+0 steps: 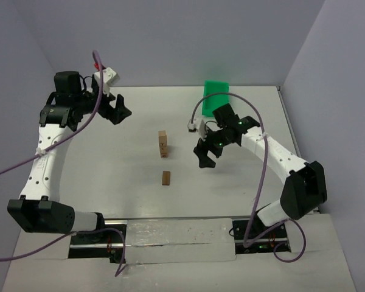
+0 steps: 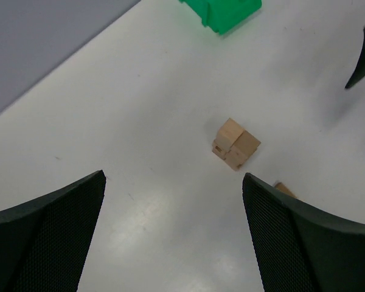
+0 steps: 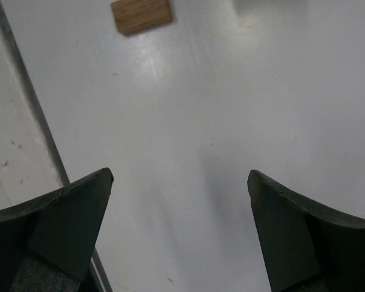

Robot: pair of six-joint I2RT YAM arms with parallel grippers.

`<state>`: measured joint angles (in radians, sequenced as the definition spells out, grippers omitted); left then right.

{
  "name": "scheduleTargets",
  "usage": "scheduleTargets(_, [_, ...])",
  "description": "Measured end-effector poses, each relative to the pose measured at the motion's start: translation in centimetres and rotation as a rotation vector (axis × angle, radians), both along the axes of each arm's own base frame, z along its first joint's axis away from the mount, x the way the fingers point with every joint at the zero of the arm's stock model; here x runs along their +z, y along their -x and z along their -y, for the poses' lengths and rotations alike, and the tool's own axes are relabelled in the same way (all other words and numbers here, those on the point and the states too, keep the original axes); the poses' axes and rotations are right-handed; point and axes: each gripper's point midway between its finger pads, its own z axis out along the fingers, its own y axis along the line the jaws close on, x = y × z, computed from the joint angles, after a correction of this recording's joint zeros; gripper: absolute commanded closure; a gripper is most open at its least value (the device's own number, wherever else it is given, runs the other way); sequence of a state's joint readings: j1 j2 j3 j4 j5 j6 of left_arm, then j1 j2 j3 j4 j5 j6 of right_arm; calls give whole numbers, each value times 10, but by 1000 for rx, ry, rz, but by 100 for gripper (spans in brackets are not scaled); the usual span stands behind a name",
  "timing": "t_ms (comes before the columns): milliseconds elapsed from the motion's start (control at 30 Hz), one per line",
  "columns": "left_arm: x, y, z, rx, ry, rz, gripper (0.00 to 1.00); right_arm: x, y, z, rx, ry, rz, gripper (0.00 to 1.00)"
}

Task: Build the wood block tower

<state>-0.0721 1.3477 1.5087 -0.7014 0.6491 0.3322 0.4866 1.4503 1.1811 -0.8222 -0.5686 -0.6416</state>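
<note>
A short tower (image 1: pixel 162 144) of tan wood blocks stands near the middle of the white table; the left wrist view shows the tower (image 2: pixel 236 143) from above. One loose wood block (image 1: pixel 166 177) lies in front of it, and it also shows in the right wrist view (image 3: pixel 141 13) at the top edge. My left gripper (image 1: pixel 118 112) hangs open at the back left, well away from the tower, with nothing between its fingers (image 2: pixel 173 179). My right gripper (image 1: pixel 205 157) is open to the right of the tower, over bare table (image 3: pixel 179 176).
A green bin (image 1: pixel 216 97) stands at the back of the table, right of centre, also in the left wrist view (image 2: pixel 222 11). Grey walls close the table at the back and sides. The arm bases and a rail sit along the near edge (image 1: pixel 170 234).
</note>
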Motion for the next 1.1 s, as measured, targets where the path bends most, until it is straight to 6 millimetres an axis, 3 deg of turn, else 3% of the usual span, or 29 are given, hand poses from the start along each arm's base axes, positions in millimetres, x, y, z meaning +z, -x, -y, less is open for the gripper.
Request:
scheduleTargets(167, [-13, 16, -29, 119, 166, -109, 1, -14, 43, -15, 211, 31, 73, 0])
scheduleTargets(333, [-10, 33, -31, 150, 256, -128, 1, -14, 39, -35, 265, 13, 136, 1])
scheduleTargets(467, [-3, 41, -27, 139, 283, -116, 1, -28, 37, -63, 325, 12, 154, 4])
scheduleTargets(667, [-7, 38, -28, 140, 279, -127, 1, -56, 40, -92, 391, 57, 130, 4])
scheduleTargets(1100, [-14, 33, -28, 146, 282, -151, 1, -76, 34, -133, 379, 107, 137, 0])
